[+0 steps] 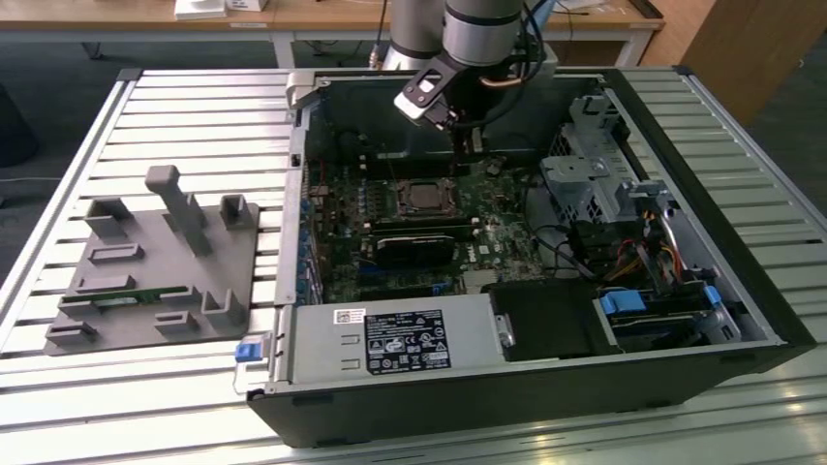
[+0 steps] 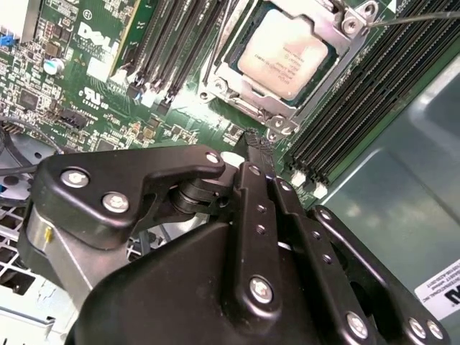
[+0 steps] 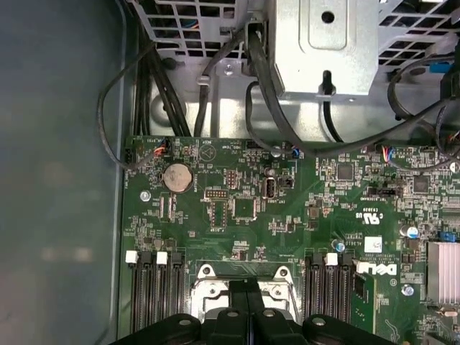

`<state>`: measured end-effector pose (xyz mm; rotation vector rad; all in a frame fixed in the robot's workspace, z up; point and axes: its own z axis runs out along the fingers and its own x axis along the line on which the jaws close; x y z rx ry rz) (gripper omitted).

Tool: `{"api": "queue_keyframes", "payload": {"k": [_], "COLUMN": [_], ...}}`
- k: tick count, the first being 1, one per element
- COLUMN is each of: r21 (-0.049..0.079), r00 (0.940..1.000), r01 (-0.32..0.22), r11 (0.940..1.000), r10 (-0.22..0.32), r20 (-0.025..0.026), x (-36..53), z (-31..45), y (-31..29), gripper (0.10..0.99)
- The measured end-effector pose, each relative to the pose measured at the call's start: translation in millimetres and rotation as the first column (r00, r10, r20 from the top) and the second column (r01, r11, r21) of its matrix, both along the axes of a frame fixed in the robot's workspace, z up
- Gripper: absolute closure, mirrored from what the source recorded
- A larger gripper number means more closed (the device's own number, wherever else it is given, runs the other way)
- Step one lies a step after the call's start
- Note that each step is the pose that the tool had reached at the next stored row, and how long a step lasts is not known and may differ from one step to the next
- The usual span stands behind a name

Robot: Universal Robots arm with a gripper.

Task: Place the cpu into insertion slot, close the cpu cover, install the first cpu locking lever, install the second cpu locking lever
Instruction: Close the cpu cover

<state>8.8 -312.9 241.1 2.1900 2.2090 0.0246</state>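
Inside the open computer case [image 1: 517,412], the cpu [image 2: 284,54] sits in the insertion slot [image 2: 230,52], framed by the lowered cpu cover [image 2: 248,90]. The gripper [image 2: 253,140] hovers just beside it, jaws clenched on nothing.

A slatted metal table [image 1: 77,407] stands before wooden desks [image 1: 336,17] on dark floor [image 1: 52,58].

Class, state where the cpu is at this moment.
In the second wrist view, the cpu sits framed by the silver cpu cover, between two banks of long black slots, just beyond the tool.
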Motion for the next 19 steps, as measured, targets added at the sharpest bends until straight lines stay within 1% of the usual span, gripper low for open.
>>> {"api": "queue_keyframes", "payload": {"k": [5, 8, 19], "r21": [0.000, 0.000, 0.000], "r00": [1.0000, 1.0000, 1.0000], "r01": [0.000, 0.000, 0.000], "r11": [1.0000, 1.0000, 1.0000], "r10": [0.000, 0.000, 0.000], "r20": [-0.0014, -0.0019, -0.0020], "x": [-2.9, -6.9, -24.3], "z": [-5.4, -8.0, -8.9], "y": [0.0, 0.0, 0.0], "gripper": [0.965, 0.965, 0.965]}}
